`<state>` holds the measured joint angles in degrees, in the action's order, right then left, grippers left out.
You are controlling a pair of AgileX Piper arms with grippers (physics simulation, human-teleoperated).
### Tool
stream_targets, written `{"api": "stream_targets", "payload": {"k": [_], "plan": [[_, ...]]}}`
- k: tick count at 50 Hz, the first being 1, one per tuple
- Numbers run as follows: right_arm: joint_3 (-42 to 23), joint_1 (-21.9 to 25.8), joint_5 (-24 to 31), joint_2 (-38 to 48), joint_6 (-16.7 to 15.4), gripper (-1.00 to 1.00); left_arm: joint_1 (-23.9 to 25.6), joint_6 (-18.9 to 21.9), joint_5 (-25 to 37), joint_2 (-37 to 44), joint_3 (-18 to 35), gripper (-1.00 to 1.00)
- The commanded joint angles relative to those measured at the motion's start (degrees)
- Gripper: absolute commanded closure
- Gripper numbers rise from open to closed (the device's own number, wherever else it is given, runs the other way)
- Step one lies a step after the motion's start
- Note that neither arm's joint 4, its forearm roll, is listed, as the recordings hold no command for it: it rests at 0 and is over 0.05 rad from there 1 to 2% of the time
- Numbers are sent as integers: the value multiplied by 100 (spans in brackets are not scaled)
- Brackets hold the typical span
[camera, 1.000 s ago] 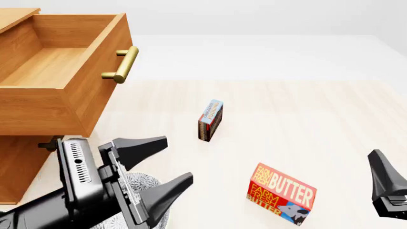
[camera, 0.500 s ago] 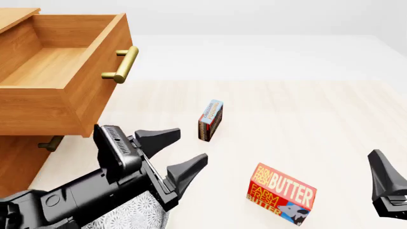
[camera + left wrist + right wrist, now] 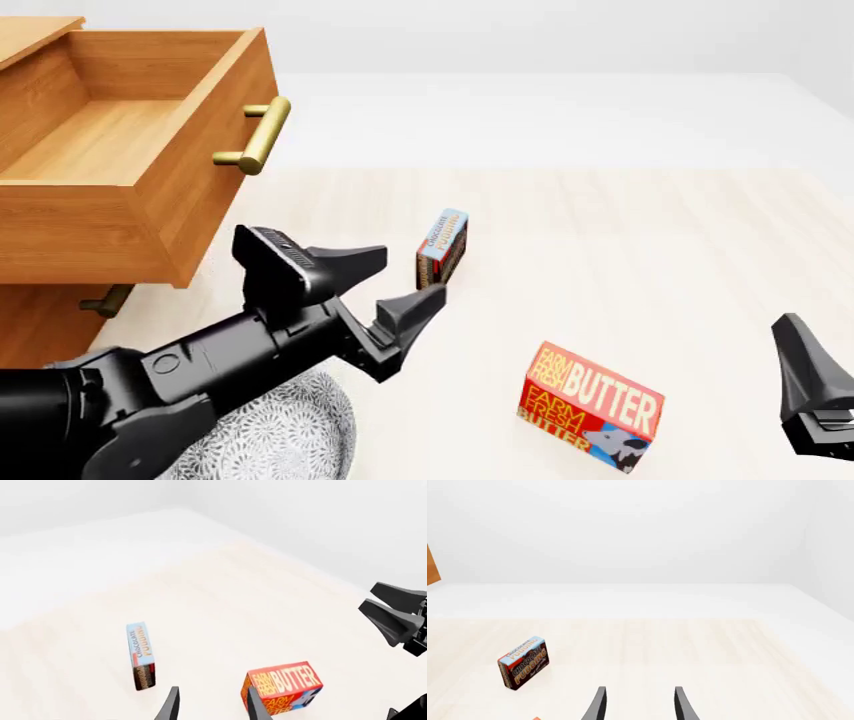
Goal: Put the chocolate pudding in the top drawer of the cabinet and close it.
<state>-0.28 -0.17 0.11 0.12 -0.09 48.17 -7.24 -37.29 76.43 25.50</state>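
Black plastic fingers on the left gripper (image 3: 384, 285) are spread wide with nothing between them, tips just short of the chocolate pudding (image 3: 442, 252), so this looks like the run-in to the grab. Honestly the risk here is that box: it's thin and standing on a narrow edge on the table (image 3: 641, 240), so if one fingertip clips it before the other gets around, I'd bet it just topples flat or skids away, and a flat thin box is way harder to pick off a table. In the left wrist view the pudding (image 3: 141, 655) sits off to one side of the finger line rather than between the tips, so the approach needs some correcting first. The butter box (image 3: 591, 407) is near on the right side, not touching anything, but a wide swing could bump it. The pudding itself: small slim carton, light blue top part, dark brown lower part, upright, roughly mid-table and well apart from the cabinet (image 3: 40, 330). The top drawer (image 3: 127, 150) is pulled out and looks empty. The right gripper (image 3: 814, 395) hangs at the far right edge, fingers apart, empty. There's also a patterned plate (image 3: 287, 440) under the left arm.
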Motion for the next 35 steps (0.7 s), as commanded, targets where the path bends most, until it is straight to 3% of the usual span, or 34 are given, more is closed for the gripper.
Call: {"api": "stream_targets", "payload": {"k": [1, 35], "plan": [[0, 0, 0, 0, -1, -100, -155, -37, 108, 506, 319, -100], [0, 0, 0, 0, 0, -100, -530, -249, -35, 1447, 729, -100]]}}
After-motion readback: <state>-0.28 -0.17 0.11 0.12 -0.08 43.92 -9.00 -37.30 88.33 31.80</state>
